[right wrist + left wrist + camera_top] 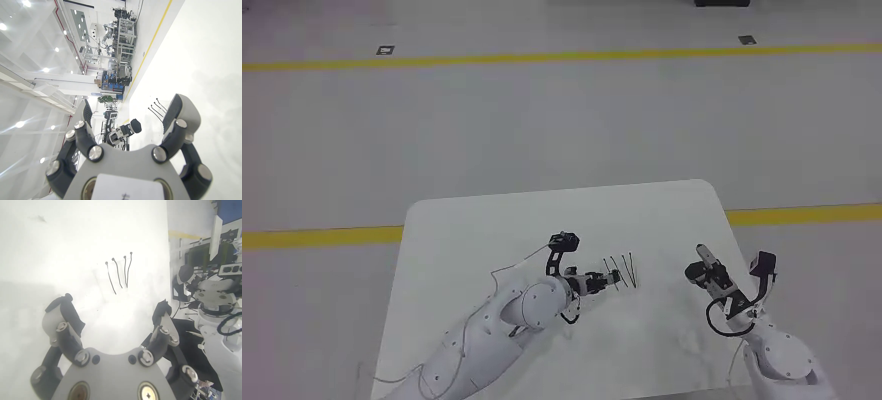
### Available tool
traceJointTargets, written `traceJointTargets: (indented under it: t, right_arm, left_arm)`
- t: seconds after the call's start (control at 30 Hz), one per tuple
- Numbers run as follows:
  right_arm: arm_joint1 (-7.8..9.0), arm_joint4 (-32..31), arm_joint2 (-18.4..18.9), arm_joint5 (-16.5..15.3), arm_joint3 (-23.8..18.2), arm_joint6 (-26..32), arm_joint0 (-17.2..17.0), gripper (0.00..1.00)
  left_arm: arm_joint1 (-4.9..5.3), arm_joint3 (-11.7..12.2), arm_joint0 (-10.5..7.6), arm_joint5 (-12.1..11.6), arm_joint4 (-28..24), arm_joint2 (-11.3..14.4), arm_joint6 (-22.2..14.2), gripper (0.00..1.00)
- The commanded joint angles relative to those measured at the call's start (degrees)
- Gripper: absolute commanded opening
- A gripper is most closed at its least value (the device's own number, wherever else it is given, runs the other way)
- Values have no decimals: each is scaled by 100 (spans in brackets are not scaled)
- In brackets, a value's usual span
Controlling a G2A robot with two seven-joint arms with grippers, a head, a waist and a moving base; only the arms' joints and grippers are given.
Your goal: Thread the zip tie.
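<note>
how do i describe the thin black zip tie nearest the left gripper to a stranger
On the white table, four black plastic zip ties lie side by side ahead of the open left gripper. Take the end zip tie farthest from the right arm: its tail touches no other, while the opposite pair's tails converge.

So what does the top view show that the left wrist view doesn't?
Top view, not left wrist: the table's whole rounded outline and the white left arm leading in from the near edge. Left wrist, not top: the left tool up close, fingers wide open, and four zip ties told apart, each with a small head. Both: the zip ties lying loose on the white table just ahead of the left tool, untouched.
</note>
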Motion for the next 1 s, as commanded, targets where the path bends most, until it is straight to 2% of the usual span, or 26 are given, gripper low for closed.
traceJointTargets:
  t: [0.0,0.03,0.1,0.17,0.47,0.57,0.73,0.8,0.9,0.97]
  right_arm:
    - [0,0,0,0,0,0,0,100]
    - [0,0,0,0,0,0,0,100]
    - [0,0,0,0,0,0,0,100]
    - [0,0,0,0,0,0,0,100]
    - [0,0,0,0,0,0,0,100]
    - [0,0,0,0,0,0,0,100]
    - [0,0,0,0,0,0,0,100]
    - [0,0,0,0,0,0,0,100]
    - [0,0,0,0,0,0,0,100]
    - [0,0,0,0,0,0,0,100]
  left_arm:
    - [-180,339,-142,0,53,103,69,100]
    - [-306,563,-230,0,158,153,137,100]
    - [-499,839,-302,0,112,159,147,100]
    - [-667,927,-372,0,332,225,141,100]
    - [-667,927,-372,0,332,225,141,100]
    - [-671,842,-415,0,496,222,109,100]
    - [-752,750,-522,0,941,73,-505,100]
    - [-805,802,-573,0,1235,-3,-828,100]
    - [-950,848,-639,0,1779,-160,-1373,100]
    - [-1088,875,-628,0,2136,-324,-1750,100]
